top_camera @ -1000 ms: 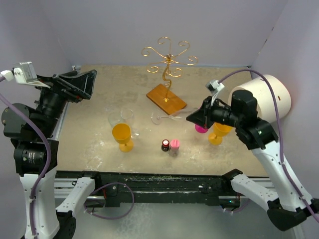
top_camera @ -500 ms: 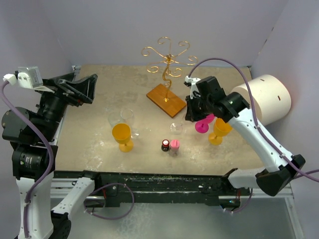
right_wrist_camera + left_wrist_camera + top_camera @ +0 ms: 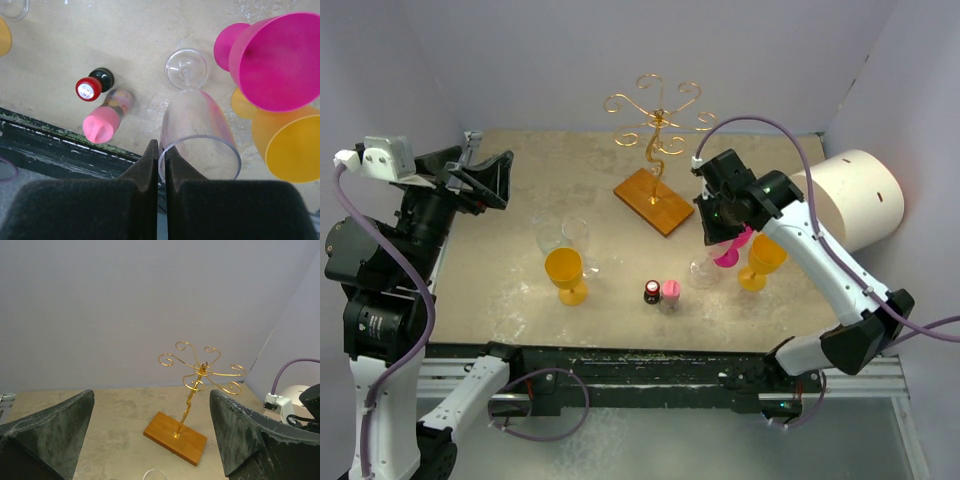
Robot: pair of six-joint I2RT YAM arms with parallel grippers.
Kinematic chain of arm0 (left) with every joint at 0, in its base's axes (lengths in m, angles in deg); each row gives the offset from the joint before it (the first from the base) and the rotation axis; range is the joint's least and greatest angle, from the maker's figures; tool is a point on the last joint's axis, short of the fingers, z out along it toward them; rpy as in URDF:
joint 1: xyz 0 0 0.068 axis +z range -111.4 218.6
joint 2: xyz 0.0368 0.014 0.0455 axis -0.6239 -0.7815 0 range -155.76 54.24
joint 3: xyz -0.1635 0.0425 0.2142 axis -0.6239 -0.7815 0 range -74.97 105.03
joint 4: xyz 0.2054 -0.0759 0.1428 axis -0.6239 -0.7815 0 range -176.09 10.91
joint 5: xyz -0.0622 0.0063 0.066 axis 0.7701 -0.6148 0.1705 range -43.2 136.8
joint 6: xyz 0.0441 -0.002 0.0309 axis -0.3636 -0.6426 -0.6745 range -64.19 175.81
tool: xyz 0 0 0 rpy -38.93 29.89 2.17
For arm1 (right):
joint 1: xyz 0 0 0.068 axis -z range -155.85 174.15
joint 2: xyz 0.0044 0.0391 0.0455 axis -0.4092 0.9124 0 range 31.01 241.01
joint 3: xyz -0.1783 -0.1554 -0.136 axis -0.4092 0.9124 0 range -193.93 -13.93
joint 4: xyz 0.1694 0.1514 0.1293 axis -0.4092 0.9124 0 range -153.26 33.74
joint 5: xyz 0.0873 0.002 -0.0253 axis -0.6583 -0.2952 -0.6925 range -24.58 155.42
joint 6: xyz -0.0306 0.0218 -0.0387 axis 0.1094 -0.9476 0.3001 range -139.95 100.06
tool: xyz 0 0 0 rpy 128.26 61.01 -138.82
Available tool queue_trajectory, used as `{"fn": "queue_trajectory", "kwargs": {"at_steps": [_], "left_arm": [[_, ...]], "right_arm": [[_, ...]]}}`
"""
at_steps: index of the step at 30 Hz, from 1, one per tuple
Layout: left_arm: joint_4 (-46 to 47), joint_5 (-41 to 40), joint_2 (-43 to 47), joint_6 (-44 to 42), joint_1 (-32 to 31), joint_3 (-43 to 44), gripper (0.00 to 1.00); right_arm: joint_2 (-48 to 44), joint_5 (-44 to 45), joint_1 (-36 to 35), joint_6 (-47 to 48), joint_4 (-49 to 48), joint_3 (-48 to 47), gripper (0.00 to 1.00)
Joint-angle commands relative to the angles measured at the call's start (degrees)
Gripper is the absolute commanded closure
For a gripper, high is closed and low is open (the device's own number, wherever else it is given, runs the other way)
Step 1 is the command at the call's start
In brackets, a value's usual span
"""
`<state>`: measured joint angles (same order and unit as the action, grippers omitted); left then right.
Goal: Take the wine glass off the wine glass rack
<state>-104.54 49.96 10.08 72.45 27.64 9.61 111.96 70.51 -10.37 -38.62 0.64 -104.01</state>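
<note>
The wine glass rack (image 3: 656, 120) is a gold wire stand on a brown wooden base (image 3: 653, 201) at the back centre, and nothing hangs on its scroll arms. It also shows in the left wrist view (image 3: 199, 381). My right gripper (image 3: 713, 236) is shut on the rim of a clear wine glass (image 3: 704, 272), one finger inside the bowl and one outside. The glass (image 3: 196, 125) stands upright with its foot down near the table, right of the rack base. My left gripper (image 3: 483, 172) is open and empty, raised at the far left and facing the rack.
A pink goblet (image 3: 728, 250) and a yellow goblet (image 3: 760, 263) stand just right of the held glass. A red-capped bottle (image 3: 652, 291) and a pink-capped bottle (image 3: 671, 292) stand just to its left. A yellow goblet (image 3: 565, 272) and clear glasses (image 3: 565, 238) stand left. A white roll (image 3: 850, 198) lies at the right wall.
My right gripper has lowered the clear glass, turning it from lying sideways to upright beside the pink goblet. The left arm has hardly moved.
</note>
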Motion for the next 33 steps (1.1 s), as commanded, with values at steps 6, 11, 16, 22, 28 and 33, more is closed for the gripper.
{"fn": "queue_trajectory", "kwargs": {"at_steps": [6,11,16,22,28,33], "left_arm": [[0.5,-1.6,0.5,-3.1,-0.9,1.4,0.01],[0.5,-1.1,0.1,-2.8,-0.9,1.6,0.01],[-0.2,-0.6,-0.6,-1.8,-0.9,2.3,0.01],[-1.5,0.0,-1.6,-0.5,-0.9,3.5,0.01],[-1.8,0.5,-2.1,1.8,-0.9,2.9,0.01],[-2.1,1.0,-3.0,4.3,-0.9,1.5,0.01]], "right_arm": [[2.1,0.2,-0.7,-0.2,-1.9,1.7,1.00],[3.0,-0.3,-0.8,-0.1,-3.7,4.2,1.00],[3.3,-0.4,-0.8,0.3,-4.7,4.6,0.95],[2.4,0.8,-0.8,0.9,-4.8,2.1,0.75],[-0.8,1.8,-0.8,1.9,-6.6,-1.4,0.48],[-2.4,3.5,-0.2,3.8,-9.7,-3.6,0.26]]}}
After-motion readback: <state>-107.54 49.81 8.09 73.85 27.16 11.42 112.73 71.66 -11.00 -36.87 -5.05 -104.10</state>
